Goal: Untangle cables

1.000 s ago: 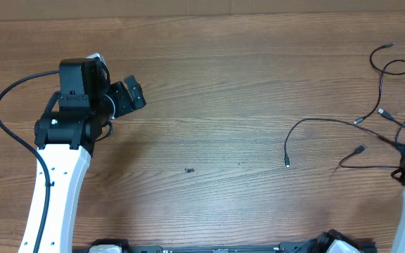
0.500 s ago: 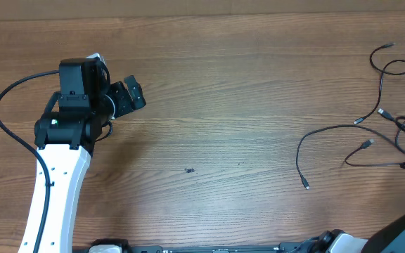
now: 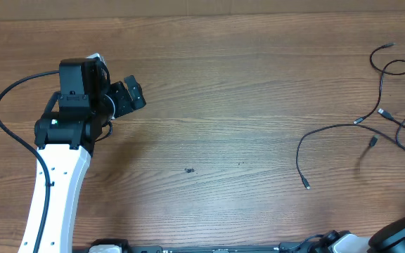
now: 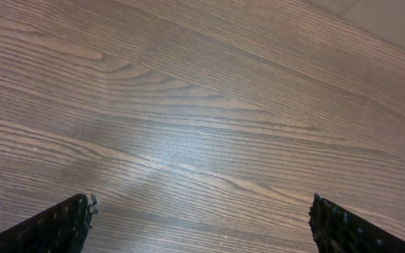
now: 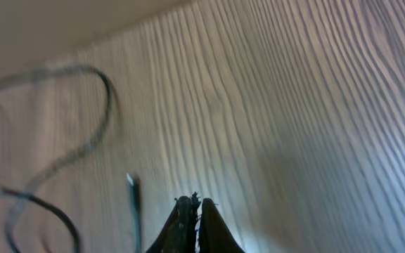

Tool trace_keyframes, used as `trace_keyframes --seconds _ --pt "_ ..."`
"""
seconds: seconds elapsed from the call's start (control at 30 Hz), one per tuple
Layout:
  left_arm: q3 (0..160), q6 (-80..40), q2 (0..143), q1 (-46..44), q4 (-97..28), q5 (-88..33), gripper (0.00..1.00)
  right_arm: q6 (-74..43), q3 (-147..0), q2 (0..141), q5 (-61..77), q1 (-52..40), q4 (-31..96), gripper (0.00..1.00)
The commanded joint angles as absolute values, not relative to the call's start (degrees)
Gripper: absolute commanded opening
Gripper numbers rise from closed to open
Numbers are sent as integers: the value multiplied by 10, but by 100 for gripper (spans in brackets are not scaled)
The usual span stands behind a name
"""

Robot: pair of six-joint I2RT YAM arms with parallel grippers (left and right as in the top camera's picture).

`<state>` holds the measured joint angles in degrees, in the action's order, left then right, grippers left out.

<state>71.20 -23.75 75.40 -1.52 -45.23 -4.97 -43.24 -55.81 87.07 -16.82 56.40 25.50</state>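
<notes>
Left gripper (image 3: pixel 133 95) sits at nine o'clock overhead, with the cables (image 3: pixel 380 111) lying in loose curls at three o'clock. Its wrist view shows the fingers spread wide above the table (image 4: pixel 202 105). Right gripper (image 5: pixel 192 207), by its own wrist view, is pinched tight, apparently on a thin black cable, with cable at ten o'clock. I judge the separating unfinished, and the next move calls for releasing the held strand.

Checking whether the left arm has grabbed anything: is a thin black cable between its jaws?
No, only bare brown wood-grain tabletop shows between the wide-open jaws.
</notes>
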Motion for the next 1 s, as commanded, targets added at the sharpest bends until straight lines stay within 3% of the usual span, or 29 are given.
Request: trace_keyframes --seconds 0.0,0.2,0.4,0.47,0.57,0.63,0.77,0.9,0.97 --pt "724 -227 757 -15 -452 -56 100 -432 -558 872 -140 578 222 4" --pt "724 -227 757 -15 -452 -56 100 -432 -558 872 -142 583 174 4" --pt "724 -227 757 -15 -452 -56 100 -430 -558 872 -88 577 214 4" --pt "724 -227 757 -15 -452 -55 100 -430 -558 872 -55 571 234 9" --pt "724 -227 757 -15 -452 -56 100 -394 -558 872 15 557 272 22" --pt "724 -227 757 -15 -452 -56 99 -368 -558 872 58 539 298 41" --pt "724 -227 756 -15 -452 -56 99 -336 -558 872 91 487 338 66" --pt "724 -227 757 -15 -452 -56 100 -329 -558 872 96 404 370 100" --pt "724 -227 757 -15 -452 -56 100 -329 -558 873 107 357 375 100"
